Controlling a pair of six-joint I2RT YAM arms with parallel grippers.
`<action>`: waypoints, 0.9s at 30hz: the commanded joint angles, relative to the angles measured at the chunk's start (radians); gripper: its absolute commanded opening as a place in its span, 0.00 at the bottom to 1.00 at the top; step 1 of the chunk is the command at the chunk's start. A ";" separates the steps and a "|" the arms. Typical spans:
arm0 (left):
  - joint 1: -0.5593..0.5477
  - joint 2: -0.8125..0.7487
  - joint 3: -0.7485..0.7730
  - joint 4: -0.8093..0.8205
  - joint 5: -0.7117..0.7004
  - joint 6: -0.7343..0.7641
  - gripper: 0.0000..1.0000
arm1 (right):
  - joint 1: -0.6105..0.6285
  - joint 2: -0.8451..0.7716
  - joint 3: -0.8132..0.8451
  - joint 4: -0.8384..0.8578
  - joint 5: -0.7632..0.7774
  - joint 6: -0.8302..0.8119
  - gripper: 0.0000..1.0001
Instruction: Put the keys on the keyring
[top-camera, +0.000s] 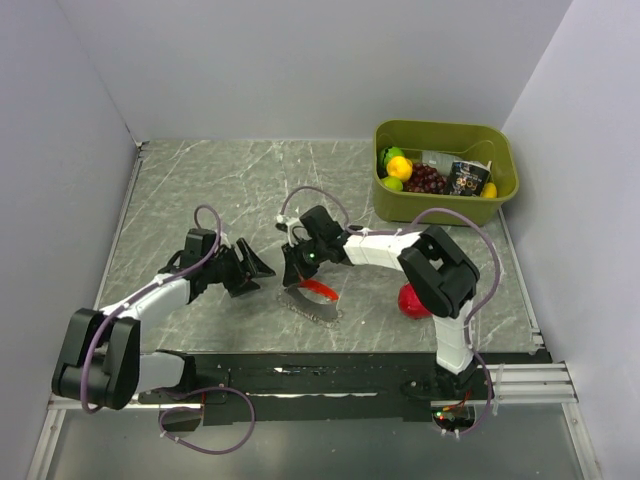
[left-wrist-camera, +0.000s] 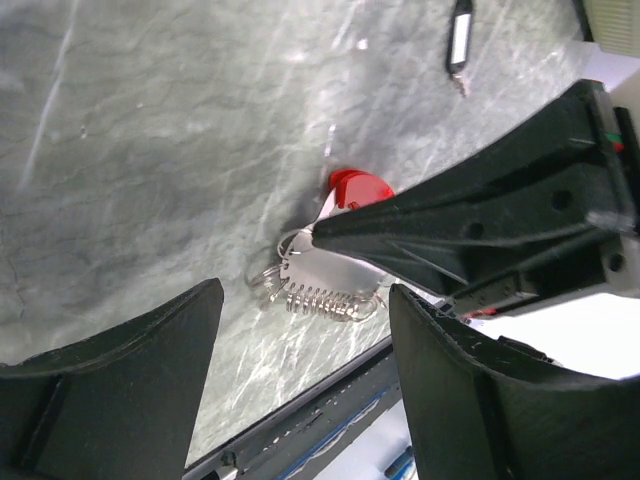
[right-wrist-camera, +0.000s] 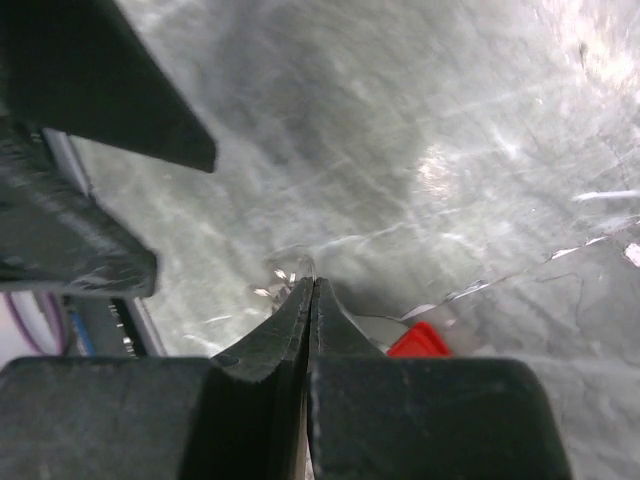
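Note:
The keys lie on the grey marbled table in front of the arms: a curved red piece (top-camera: 321, 290) joined to a jagged silvery strip (top-camera: 314, 306). My right gripper (top-camera: 297, 272) is shut, its tips pinching the silvery end of the keys (left-wrist-camera: 330, 282) beside a thin wire keyring (left-wrist-camera: 266, 279). In the right wrist view the shut tips (right-wrist-camera: 312, 285) sit by the keyring (right-wrist-camera: 287, 268), with the red piece (right-wrist-camera: 420, 341) behind. My left gripper (top-camera: 254, 272) is open and empty just left of the keys, its jaws spread wide towards them (left-wrist-camera: 302, 335).
A red fruit (top-camera: 411, 300) lies just left of the right arm's elbow. A green bin (top-camera: 500, 150) of fruit and packets stands at the back right. The table's black front edge (left-wrist-camera: 300, 425) runs close below the keys. White walls stand left, right and behind.

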 joint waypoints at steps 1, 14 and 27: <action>0.007 -0.075 0.059 -0.014 0.000 0.043 0.74 | -0.001 -0.130 -0.011 0.014 -0.006 -0.004 0.00; 0.006 -0.316 0.057 0.116 0.058 0.075 0.66 | -0.022 -0.324 -0.113 0.078 -0.048 0.056 0.00; -0.013 -0.373 0.071 0.144 0.161 0.120 0.60 | -0.038 -0.391 -0.281 0.463 -0.157 0.327 0.00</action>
